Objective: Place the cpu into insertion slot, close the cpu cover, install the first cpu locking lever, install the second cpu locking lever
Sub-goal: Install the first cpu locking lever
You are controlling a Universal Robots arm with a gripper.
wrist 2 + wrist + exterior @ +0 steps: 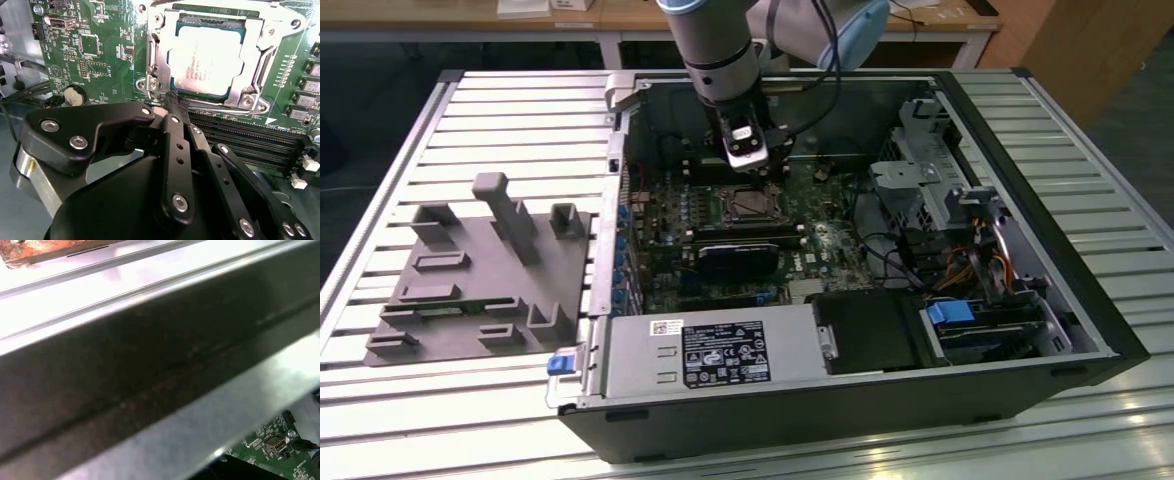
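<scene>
Work stood partway through, to my eye.

In the exterior view, an open computer case (854,400) lay on the slatted tabletop (1107,425), with a grey moulded fixture (480,270) beside it on the exterior view's left. The arm (720,50) reached down into the case. Its gripper (750,160) hung just beside the insertion slot (747,205) on the motherboard (667,215), at the slot's far edge.

In the second wrist view things were plainer. The cpu (207,60) was already seated in the insertion slot, its grey metal top showing through the window of the cpu cover (161,70). The cover lay flat over it, so I judged the first two steps done. The gripper's black fingers were pressed together, their tips at one corner of the slot beside the cover's edge and near the long black memory slots (240,135). Whether a thin lever end was caught between the tips, I could not tell. Thin metal rods ran along the cover's sides, but I could not make out whether either was latched. The locking levers, I reckoned, were the part still in hand.

In the first wrist view, a dark metal wall of the case (150,380) crossed close in front of the camera. A small corner of green board (270,445) peeked out past it.
</scene>
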